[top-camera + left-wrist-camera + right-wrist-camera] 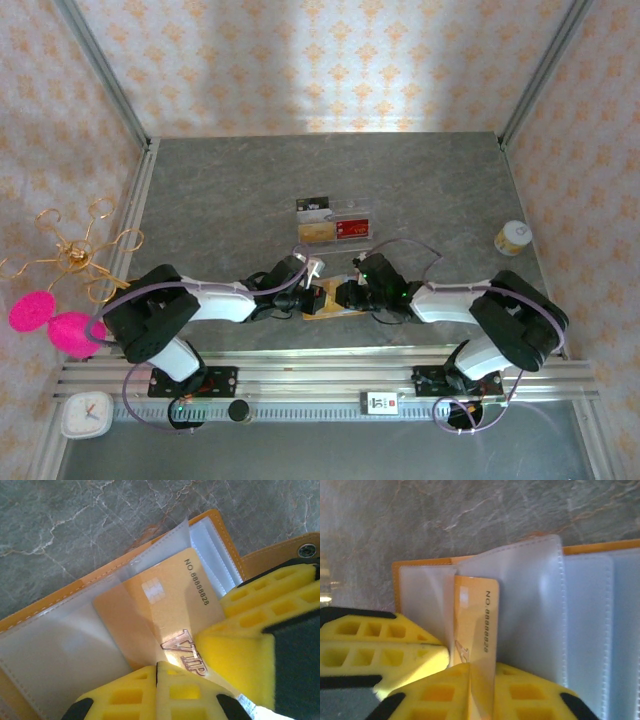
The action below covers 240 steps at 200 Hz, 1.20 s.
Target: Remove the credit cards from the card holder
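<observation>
So the left hand [157,667] has its fingers pressed together right at the edge of a clear sleeve [162,547]. Can't tell if it's actually pinching it. The card holder [326,301] lies open on the worktop [230,200], between the two hands near the front edge. A gold card [170,595] marked VIP sticks partly out of its sleeve, and the right hand [481,672] is closing on that card's end. Further back sits an acrylic stand [333,222] with more cards in it.
</observation>
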Available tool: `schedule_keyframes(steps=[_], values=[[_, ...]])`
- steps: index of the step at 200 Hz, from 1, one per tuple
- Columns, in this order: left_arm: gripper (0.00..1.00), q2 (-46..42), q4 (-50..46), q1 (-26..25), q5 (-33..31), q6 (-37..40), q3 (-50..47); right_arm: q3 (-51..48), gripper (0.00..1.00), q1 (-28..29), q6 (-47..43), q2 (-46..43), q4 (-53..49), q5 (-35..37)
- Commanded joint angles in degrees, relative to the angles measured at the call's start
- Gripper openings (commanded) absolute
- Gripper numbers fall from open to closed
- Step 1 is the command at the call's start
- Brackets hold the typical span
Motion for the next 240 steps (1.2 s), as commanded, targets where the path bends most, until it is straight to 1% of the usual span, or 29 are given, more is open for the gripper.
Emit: schedule_keyframes(steps=[1,14,41,67,70,75,83,96,111,123,130,150,158,172,182,189,194,204,209,220,240], values=[[0.0,1.6,-3.35,0.59,0.34,1.56,-1.22,0.65,0.06,-0.38,-0.34,0.85,-1.28,0.94],[0.0,0.64,-2.99,1.21,0.42,1.57,-1.79,0.17,0.0,-0.63,-0.7,-1.31,-2.92,2.63],[0.0,-0.25,-2.9,2.36,1.59,2.4,-1.91,-0.82,0.0,-2.67,-4.47,-8.34,-8.78,6.4],[0.0,-3.35,-2.28,3.63,2.75,2.59,-1.19,0.72,0.0,-3.38,-11.87,-15.85,-12.99,10.17],[0.0,-4.01,-2.09,3.88,2.89,2.47,-1.11,1.2,0.0,-3.38,-12.92,-15.87,-13.24,10.32],[0.0,-5.02,-1.64,4.26,3.12,2.02,-0.98,1.89,0.0,-3.4,-14.88,-18.31,-13.32,9.96],[0.05,-6.76,-0.98,4.78,3.85,1.18,-0.68,3.27,0.0,-3.38,-18.02,-19.44,-13.97,9.42],[0.11,-10.19,-0.66,5.24,4.04,-0.05,-0.29,6.27,0.0,-3.38,-22.87,-20.0,-15.55,9.82],[0.19,-14.4,-2.77,5.69,2.81,-0.17,0.27,10.36,0.0,-3.46,-24.87,-18.83,-18.31,17.05],[0.24,-17.46,-6.69,6.35,0.98,0.83,0.95,13.64,0.0,-3.46,-27.79,-16.73,-19.92,20.14],[0.25,-19.13,-8.97,6.75,-0.13,1.47,1.18,15.81,0.0,-3.46,-29.76,-14.92,-21.1,21.27],[0.28,-24.12,-14.57,7.44,-5.41,2.55,0.85,20.84,0.0,-3.46,-34.37,-11.12,-23.3,28.62],[0.3,-26.27,-15.66,7.64,-7.44,2.33,0.21,21.52,0.0,-3.46,-37.54,-10.74,-22.61,28.11],[0.34,-30.25,-16.43,8.32,-10.29,1.48,-1.5,21.2,0.0,-3.46,-42.88,-10.36,-20.56,22.12],[0.38,-32.94,-15.96,9.17,-10.65,0.91,-3.07,21.74,0.0,-3.46,-45.4,-9.88,-19.93,18.84],[0.38,-34.44,-15.87,9.96,-10.33,0.67,-4.03,22.66,0.0,-3.38,-47.15,-9.38,-19.96,18.35],[0.38,-35.6,-15.93,10.55,-10.23,0.47,-4.48,23.21,0.0,-3.38,-48.21,-8.97,-19.87,19.66],[0.38,-37.13,-16.4,11.58,-9.38,0.33,-5.13,24.67,0.0,-3.94,-46.67,-7.91,-18.95,27.77],[0.38,-37.75,-16.87,12.02,-9.07,0.25,-5.26,26.24,0.0,-5.19,-45.34,-7.16,-19.68,31.09],[0.38,-38.75,-17.51,12.61,-8.6,0.33,-5.59,28.88,0.0,-8.06,-42.77,-6.18,-22.41,33.11],[0.38,-40.07,-17.54,12.87,-7.95,0.41,-6.49,27.98,0.0,-9.28,-37.23,-7.81,-23.75,40.33]])
